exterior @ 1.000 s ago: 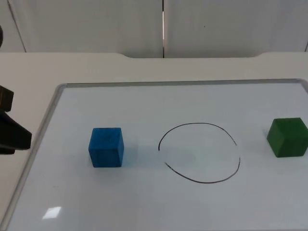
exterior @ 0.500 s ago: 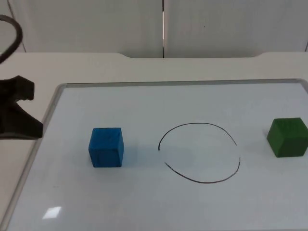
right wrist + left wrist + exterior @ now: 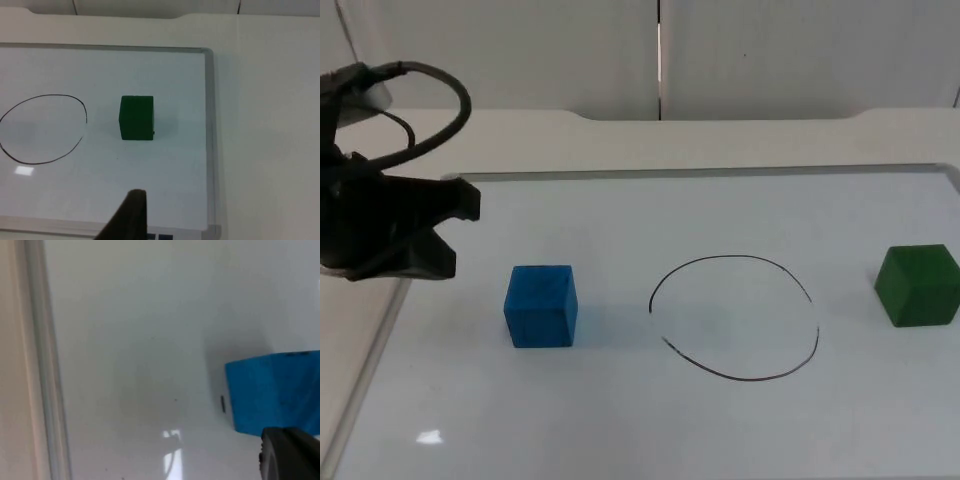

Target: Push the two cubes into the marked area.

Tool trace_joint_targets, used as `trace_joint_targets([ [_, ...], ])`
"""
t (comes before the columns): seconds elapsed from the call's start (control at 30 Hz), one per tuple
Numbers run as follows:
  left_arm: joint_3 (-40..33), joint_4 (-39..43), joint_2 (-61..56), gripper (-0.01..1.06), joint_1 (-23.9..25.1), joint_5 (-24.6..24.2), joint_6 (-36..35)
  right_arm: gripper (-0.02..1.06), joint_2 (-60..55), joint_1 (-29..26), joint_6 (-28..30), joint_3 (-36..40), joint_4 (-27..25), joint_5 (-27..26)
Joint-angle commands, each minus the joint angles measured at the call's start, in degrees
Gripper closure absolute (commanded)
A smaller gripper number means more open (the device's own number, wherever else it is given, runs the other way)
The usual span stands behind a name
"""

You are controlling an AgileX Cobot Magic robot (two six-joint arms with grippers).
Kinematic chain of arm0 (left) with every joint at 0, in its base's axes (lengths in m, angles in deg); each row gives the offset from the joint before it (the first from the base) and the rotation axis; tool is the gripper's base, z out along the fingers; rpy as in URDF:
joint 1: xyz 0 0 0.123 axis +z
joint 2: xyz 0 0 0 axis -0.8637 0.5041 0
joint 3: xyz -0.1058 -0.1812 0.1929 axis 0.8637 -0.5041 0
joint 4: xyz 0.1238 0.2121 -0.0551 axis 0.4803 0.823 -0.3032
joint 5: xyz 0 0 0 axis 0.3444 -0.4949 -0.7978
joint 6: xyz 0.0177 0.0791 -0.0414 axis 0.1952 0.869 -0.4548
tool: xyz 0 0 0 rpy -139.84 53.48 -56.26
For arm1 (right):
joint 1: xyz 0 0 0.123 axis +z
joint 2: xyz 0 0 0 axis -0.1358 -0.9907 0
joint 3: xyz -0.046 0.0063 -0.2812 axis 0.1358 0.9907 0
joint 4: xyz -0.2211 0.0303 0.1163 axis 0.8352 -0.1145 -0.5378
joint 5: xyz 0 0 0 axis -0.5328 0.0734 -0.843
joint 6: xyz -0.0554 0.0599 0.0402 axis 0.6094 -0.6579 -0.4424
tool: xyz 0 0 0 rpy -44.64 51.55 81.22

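Fingers, left gripper [image 3: 445,230]: two black fingers [image 3: 460,200] point mostly down at the board in the top view, spread apart with a gap between them, holding nothing.
Left gripper position: over the left edge of the whiteboard [image 3: 740,210], up and to the left of the blue cube [image 3: 541,306], apart from it.
Left arm pose: reaches in from the picture's left side, gripper tilted, aimed mostly down at the board.
Fingers, right gripper [image 3: 129,215]: one dark fingertip stands before the board's near edge in the right wrist view; spread cannot be told.
Right arm: waits back from the board, looking onto the green cube [image 3: 136,118].
Blue cube: sits flat on the whiteboard, left of the drawn circle [image 3: 735,318], outside it. Faces square to the board edges; no long axis. In the left wrist view the blue cube [image 3: 275,390] lies just beyond the fingertip.
Green cube [image 3: 918,285]: sits flat near the board's right edge, right of the circle and outside it, turned slightly.
Marked area: thin black hand-drawn circle, not fully closed on its left side, between the two cubes. Seen also in the right wrist view [image 3: 42,129].
Whiteboard: silver-framed, lying on the white counter [image 3: 720,140].
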State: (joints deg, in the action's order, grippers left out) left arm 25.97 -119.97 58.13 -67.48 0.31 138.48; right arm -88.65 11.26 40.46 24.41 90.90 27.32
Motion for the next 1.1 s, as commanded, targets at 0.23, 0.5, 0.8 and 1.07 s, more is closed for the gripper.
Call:
trace_joint_targets([
  [0.23, 1.91, -1.97, 6.66, 1.05, -0.82, 4.06, 0.53, -0.01, 0.23, -0.38, -0.17, 0.13, 0.13, -0.17],
  [0.5, 4.90, -2.29, 11.54, 1.05, -3.90, 7.22, 1.97, -0.01, 0.23, -0.38, -0.17, 0.13, 0.00, -0.17],
  [0.8, 6.17, -2.79, 15.00, 1.05, -3.91, 6.39, 1.97, -0.01, 0.23, -0.38, -0.17, 0.13, 0.00, -0.17],
  [1.07, 6.17, -3.93, 15.00, 1.05, -6.74, 6.39, 3.77, -0.01, 0.23, -0.38, -0.17, 0.13, 0.00, -0.17],
])
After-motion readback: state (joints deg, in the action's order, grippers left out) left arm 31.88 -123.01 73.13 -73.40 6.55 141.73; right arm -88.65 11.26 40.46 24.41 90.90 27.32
